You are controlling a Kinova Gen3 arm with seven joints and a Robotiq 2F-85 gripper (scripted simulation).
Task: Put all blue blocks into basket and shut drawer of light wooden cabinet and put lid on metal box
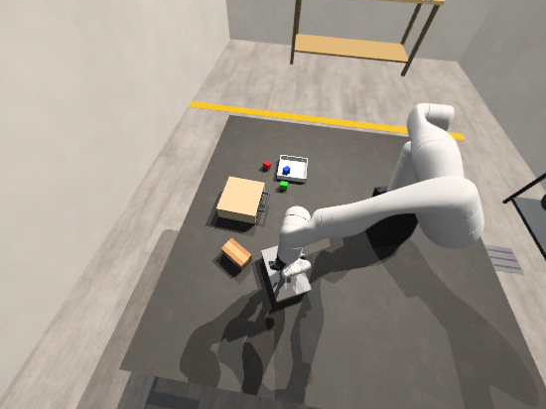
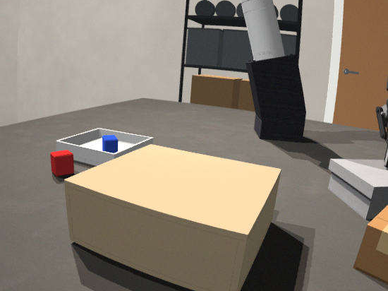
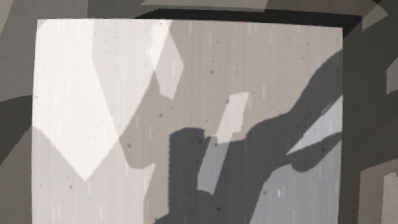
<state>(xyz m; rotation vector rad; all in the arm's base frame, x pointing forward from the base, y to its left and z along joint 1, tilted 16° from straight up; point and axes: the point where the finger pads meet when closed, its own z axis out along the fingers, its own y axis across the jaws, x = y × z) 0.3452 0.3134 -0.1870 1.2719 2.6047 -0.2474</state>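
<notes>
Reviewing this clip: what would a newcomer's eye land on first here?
Most likely the big white arm, reaching across the dark table to the grey metal box. Next, the pale wooden cabinet, filling the front of the exterior view. Then the small bright blue block inside the white basket, with a red block outside it.
</notes>
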